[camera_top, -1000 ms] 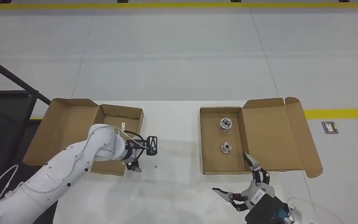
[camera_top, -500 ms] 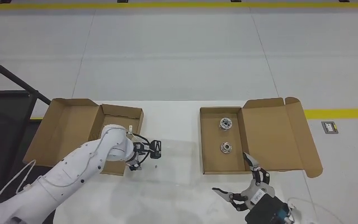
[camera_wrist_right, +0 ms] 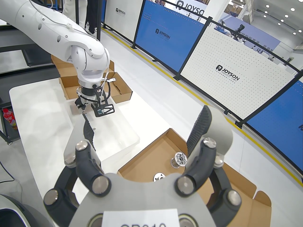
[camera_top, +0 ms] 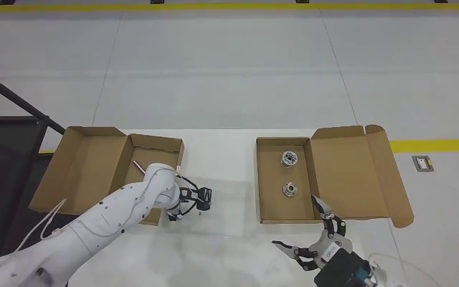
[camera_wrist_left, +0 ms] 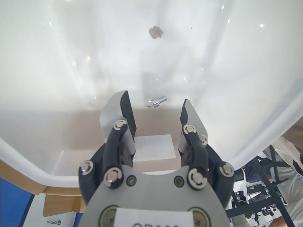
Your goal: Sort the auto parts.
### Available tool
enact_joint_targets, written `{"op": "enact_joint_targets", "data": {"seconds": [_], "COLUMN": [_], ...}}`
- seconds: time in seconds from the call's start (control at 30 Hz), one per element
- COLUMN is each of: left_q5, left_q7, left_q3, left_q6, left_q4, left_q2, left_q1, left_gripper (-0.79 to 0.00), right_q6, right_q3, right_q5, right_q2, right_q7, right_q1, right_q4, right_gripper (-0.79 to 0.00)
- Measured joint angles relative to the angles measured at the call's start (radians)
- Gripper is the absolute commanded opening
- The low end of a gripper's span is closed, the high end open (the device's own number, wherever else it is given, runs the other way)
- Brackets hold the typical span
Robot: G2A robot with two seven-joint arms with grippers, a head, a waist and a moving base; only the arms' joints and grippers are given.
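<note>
A small silver bolt (camera_wrist_left: 159, 101) lies on the white surface just past the fingertips of my left gripper (camera_wrist_left: 155, 97), which is open and holds nothing. That left gripper (camera_top: 203, 196) hangs low over the table, just right of the left cardboard box (camera_top: 86, 168). Two round metal parts (camera_top: 288, 158) (camera_top: 290, 189) sit in the right cardboard box (camera_top: 269, 179). My right gripper (camera_wrist_right: 146, 121) stands open and empty near the table's front edge, in front of that box, also seen from above as the right gripper (camera_top: 315, 247).
A clear plastic tray (camera_wrist_right: 113, 133) lies on the table between the two boxes. A brown speck (camera_wrist_left: 155, 32) marks the surface beyond the bolt. A red bottle (camera_wrist_right: 9, 118) stands on a dark stand beside the table. Both boxes have open flaps.
My left gripper has moved down a little, still just right of the left box. The right arm has kept still.
</note>
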Motion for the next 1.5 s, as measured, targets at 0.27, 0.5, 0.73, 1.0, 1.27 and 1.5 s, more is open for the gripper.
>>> {"op": "enact_joint_targets", "data": {"seconds": [0.27, 0.5, 0.73, 1.0, 1.27, 1.5], "left_q5": [0.044, 0.097, 0.163, 0.224, 0.251, 0.251], "left_q7": [0.034, 0.075, 0.117, 0.14, 0.14, 0.14], "left_q3": [0.0, 0.0, 0.0, 0.0, 0.0, 0.0], "left_q6": [-0.034, -0.075, -0.117, -0.14, -0.14, -0.14], "left_q4": [0.06, 0.101, 0.14, 0.195, 0.253, 0.283], "left_q2": [-0.032, -0.051, -0.068, -0.101, -0.141, -0.167], "left_q1": [0.004, 0.011, 0.015, 0.016, 0.024, 0.013], "left_gripper": [-0.357, -0.372, -0.4, -0.434, -0.573, -0.785], "right_q6": [0.0, 0.0, 0.0, 0.0, 0.0, 0.0], "right_q3": [0.0, 0.0, 0.0, 0.0, 0.0, 0.0], "right_q5": [0.0, 0.0, 0.0, 0.0, 0.0, 0.0], "right_q2": [0.0, 0.0, 0.0, 0.0, 0.0, 0.0], "right_q7": [0.0, 0.0, 0.0, 0.0, 0.0, 0.0], "right_q1": [0.0, 0.0, 0.0, 0.0, 0.0, 0.0], "right_q4": [0.0, 0.0, 0.0, 0.0, 0.0, 0.0], "right_gripper": [0.0, 0.0, 0.0, 0.0, 0.0, 0.0]}}
